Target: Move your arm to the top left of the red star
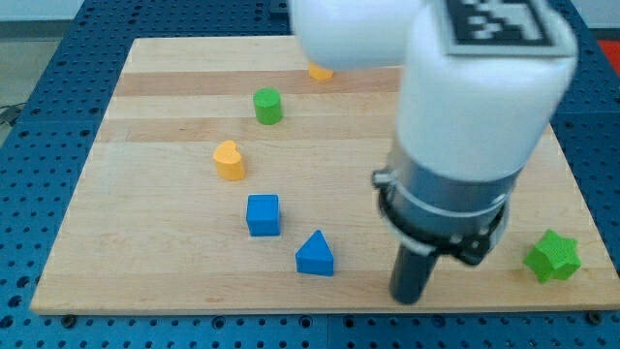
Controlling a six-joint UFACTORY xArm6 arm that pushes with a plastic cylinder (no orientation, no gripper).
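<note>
The red star does not show; my arm's white and dark body covers the view's right side where it stood. My tip [409, 297] rests on the board near the view's bottom edge, right of the blue triangle [315, 254] and left of the green star [553, 257]. The blue cube [263, 214] lies up and left of the triangle.
A yellow block [230, 160] and a green cylinder [267, 106] lie in the view's left half. Part of a second yellow block [320, 72] peeks out under the arm at the top. The wooden board [145, 242] ends close below my tip.
</note>
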